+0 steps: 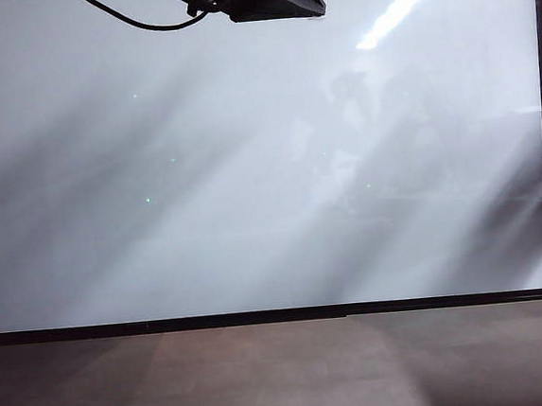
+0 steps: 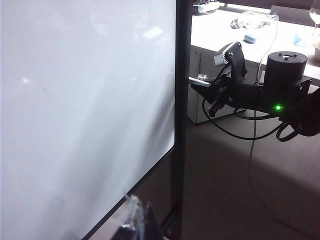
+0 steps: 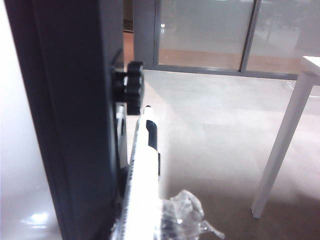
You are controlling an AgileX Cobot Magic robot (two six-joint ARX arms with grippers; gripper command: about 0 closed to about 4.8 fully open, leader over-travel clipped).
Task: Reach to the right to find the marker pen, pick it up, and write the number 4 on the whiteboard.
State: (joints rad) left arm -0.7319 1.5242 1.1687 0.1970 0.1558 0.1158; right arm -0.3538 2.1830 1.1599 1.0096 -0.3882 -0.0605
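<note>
Slipping is the main risk: the right claw (image 2: 207, 87) sits just past the whiteboard's (image 2: 85, 110) right edge, closing around the marker pen (image 3: 145, 165), and whether the grip is firm I cannot tell. A loose pinch could let the pen twist or drop to the floor (image 3: 215, 150). The black frame post (image 2: 179, 100) and its knob (image 3: 131, 87) stand right beside the pen, so swinging back toward the board could knock it. The left claw (image 2: 135, 222) hovers high in front of the board; its state I cannot tell. No 4 is written yet.
</note>
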